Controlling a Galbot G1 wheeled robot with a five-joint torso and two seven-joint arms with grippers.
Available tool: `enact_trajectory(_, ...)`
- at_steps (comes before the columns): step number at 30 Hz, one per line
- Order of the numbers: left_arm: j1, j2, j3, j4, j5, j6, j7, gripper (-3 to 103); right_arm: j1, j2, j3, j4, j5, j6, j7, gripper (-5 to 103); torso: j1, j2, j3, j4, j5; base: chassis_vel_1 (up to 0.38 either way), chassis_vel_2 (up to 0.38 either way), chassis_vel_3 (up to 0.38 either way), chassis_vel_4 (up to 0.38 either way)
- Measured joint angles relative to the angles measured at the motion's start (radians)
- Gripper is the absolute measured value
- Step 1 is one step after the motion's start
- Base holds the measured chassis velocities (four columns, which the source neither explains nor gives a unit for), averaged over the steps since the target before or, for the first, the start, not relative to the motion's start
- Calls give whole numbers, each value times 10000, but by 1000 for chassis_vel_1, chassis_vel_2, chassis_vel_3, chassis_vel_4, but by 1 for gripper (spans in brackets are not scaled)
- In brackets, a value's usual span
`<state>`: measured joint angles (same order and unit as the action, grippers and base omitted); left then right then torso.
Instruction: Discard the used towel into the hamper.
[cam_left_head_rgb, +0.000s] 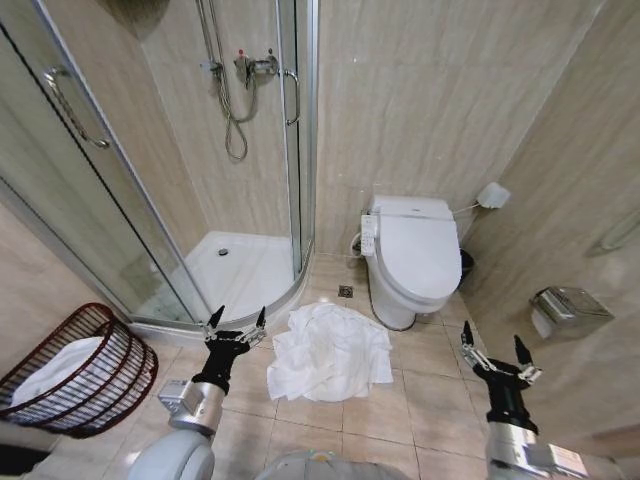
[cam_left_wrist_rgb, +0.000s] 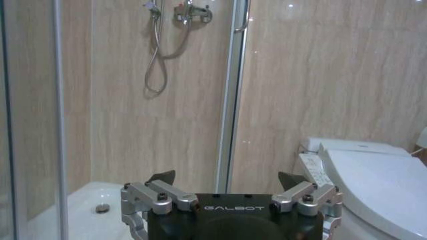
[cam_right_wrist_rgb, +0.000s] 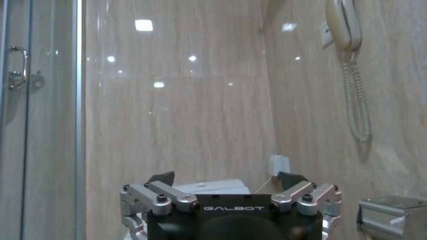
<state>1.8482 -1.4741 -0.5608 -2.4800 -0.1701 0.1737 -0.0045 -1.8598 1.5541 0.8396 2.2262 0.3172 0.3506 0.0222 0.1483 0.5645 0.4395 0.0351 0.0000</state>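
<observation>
White crumpled cloth towel lies on tiled floor, just right of left gripper, fingers spread wide, holding nothing. Right gripper likewise wide open, empty, right of towel. Dark reddish-brown wire hamper sits tilted, far left of left gripper, apparently white cloth inside.

You have the used towel lying on the tiled floor in a loose, crumpled white heap, folds and creases running across it, with one corner spread toward you. It sits between the shower tray's curved edge and the toilet base, near both. The hamper stands well apart from it, at your far left by the glass shower wall. It is a round, dark reddish-brown basket of thin open ribs, tilted in your view, with white cloth already inside.
</observation>
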Motion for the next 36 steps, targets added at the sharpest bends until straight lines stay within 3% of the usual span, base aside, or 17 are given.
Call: enact_trajectory(36, 0, 0, 0, 0, 0, 0, 0, 100, -34, -38, -47, -173, 75, 188, 185, 100, -573, -1469, -897, 0, 0, 0, 0, 0, 0)
